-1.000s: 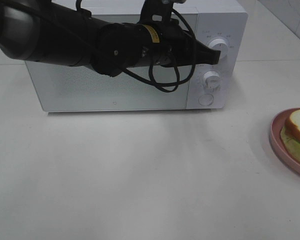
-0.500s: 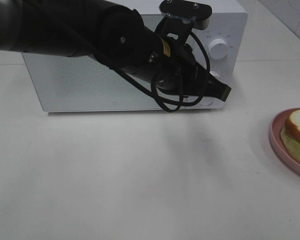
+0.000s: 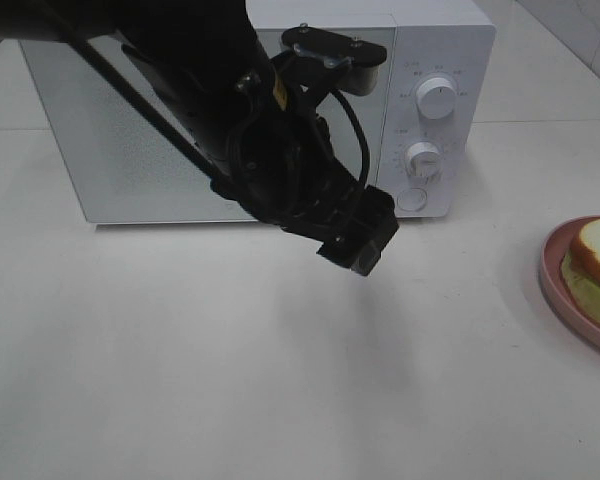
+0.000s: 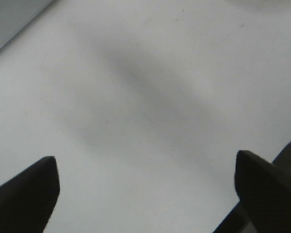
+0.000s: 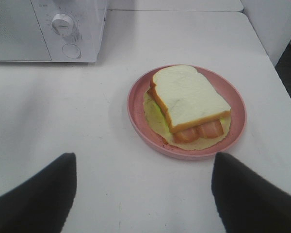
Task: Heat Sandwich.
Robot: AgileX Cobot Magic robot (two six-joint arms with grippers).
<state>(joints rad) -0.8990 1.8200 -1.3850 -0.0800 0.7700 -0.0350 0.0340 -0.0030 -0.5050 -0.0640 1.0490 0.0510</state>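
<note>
Sandwich location: we find the sandwich (image 5: 189,99) resting on the pink plate (image 5: 136,104), on the white table (image 3: 230,380), well to the right of the microwave (image 3: 280,110) and at the right edge of the high view.
Direction from right fingers: in the right wrist view the sandwich sits ahead of the right gripper (image 5: 143,191), slightly toward one finger, with bare table between them.
Long axis: we judge the bread slab to run obliquely across the gripper's line of approach; a wrist turn would likely be needed to span the short side.
Nearer arm: the right one, in our judgement; the left gripper (image 3: 358,238) hangs over the table in front of the microwave door, well apart from the plate.
Right fingers: spread wide, holding nothing.
Left fingers: spread wide in the left wrist view, only bare table between them.
Microwave state: door appears shut; two dials (image 3: 437,98) and a round button (image 3: 412,199) on the panel.
Writing: small markings ring the dials; we cannot read them. A yellow label on the left arm is also illegible.
</note>
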